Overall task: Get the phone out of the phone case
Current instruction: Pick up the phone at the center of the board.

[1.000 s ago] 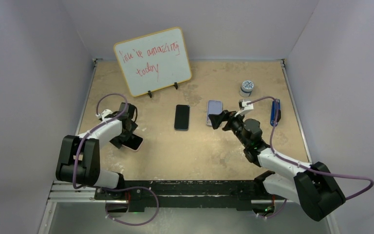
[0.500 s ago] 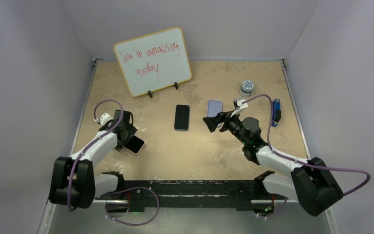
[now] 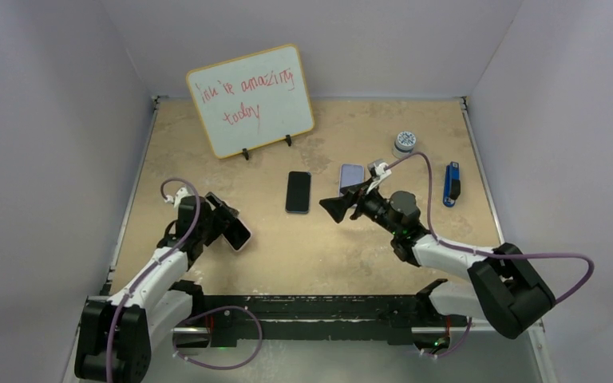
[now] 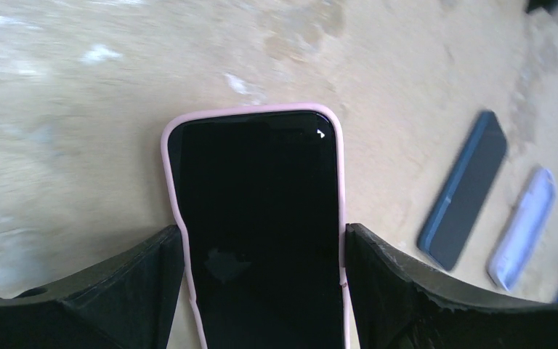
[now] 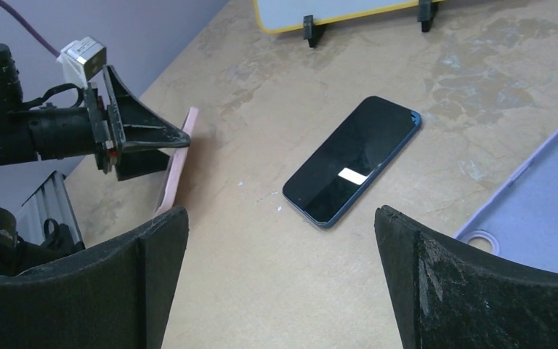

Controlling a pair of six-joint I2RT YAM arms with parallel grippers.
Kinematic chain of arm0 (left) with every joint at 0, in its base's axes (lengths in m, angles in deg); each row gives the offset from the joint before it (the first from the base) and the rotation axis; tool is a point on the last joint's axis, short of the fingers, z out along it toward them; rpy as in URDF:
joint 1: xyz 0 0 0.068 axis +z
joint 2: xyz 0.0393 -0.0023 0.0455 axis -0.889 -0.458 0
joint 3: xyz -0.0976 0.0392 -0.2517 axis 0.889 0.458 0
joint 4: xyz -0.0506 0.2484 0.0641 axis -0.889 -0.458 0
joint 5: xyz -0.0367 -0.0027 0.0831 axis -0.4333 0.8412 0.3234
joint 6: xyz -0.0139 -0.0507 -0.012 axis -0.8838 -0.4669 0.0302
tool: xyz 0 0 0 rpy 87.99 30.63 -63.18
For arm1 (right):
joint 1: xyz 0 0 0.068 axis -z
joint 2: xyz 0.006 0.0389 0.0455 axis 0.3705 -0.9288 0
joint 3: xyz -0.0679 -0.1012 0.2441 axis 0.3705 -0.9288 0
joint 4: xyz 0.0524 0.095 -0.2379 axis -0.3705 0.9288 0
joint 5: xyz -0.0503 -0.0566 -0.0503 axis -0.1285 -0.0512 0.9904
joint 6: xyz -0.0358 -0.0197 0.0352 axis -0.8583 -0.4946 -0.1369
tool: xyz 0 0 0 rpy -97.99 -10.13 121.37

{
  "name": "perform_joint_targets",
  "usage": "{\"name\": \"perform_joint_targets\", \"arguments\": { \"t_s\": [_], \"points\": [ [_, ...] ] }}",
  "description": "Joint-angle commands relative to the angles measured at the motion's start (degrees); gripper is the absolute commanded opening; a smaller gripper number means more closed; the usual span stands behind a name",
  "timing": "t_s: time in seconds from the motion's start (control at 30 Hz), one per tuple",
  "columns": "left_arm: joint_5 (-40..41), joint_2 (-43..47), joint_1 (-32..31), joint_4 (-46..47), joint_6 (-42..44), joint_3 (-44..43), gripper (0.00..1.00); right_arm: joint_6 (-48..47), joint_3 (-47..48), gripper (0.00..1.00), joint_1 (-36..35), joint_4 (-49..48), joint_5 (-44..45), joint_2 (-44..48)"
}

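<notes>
Two phones and two cases show from above on the tan, mottled table (image 3: 303, 255). One phone (image 3: 228, 222), black-screened and seated in a pink case (image 3: 243, 242), sits at 9 o'clock, tilted, clamped across its width by the left gripper (image 3: 217, 220). The other, a bare dark phone (image 3: 298, 192), lies flat at centre. An empty lavender case (image 3: 352, 174) lies just beside it at 3 o'clock. One whiteboard (image 3: 251, 100) with red writing stands at 11 o'clock, one small round tub (image 3: 404, 142) at 1 o'clock, and one flat blue item (image 3: 451, 183) at 3 o'clock. The right gripper (image 3: 342, 203), jaws spread wide and empty, hangs over the lavender case's near end.

Left wrist: glossy black glass with rounded corners, wrapped by a smooth pink rim. One black finger (image 4: 123, 291) presses each long side. The dark phone and lavender case lie apart at 3 o'clock.

Right wrist: two rough black fingers (image 5: 472, 291) stand far apart. The dark phone has a blue edge. The matte lavender case at 3 o'clock shows a rounded cutout. At 9 o'clock the pink case appears edge-on in the left gripper.
</notes>
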Motion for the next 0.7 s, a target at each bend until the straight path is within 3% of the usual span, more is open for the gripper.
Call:
{"name": "perform_joint_targets", "arguments": {
  "t_s": [0.0,0.2,0.37,0.67],
  "points": [
    [-12.22,-0.54,0.17,18.98,1.49,2.65,0.06,-0.19,3.28,0.99,-2.17,-3.49,-2.23,-1.45],
    [-20.27,-4.65,0.08,30.25,-0.13,4.70,0.02,-2.76,5.90,0.98,-7.12,-2.58,-3.23,-5.03],
    [-24.00,-6.52,-0.12,27.49,3.76,-0.14,0.01,-2.70,8.98,0.92,-11.95,-1.72,-3.06,-10.16],
    [-10.99,-2.86,-10.68,24.01,3.97,-0.52,0.01,1.68,15.57,0.85,-17.71,1.02,-3.00,-20.26]
  ]
}}
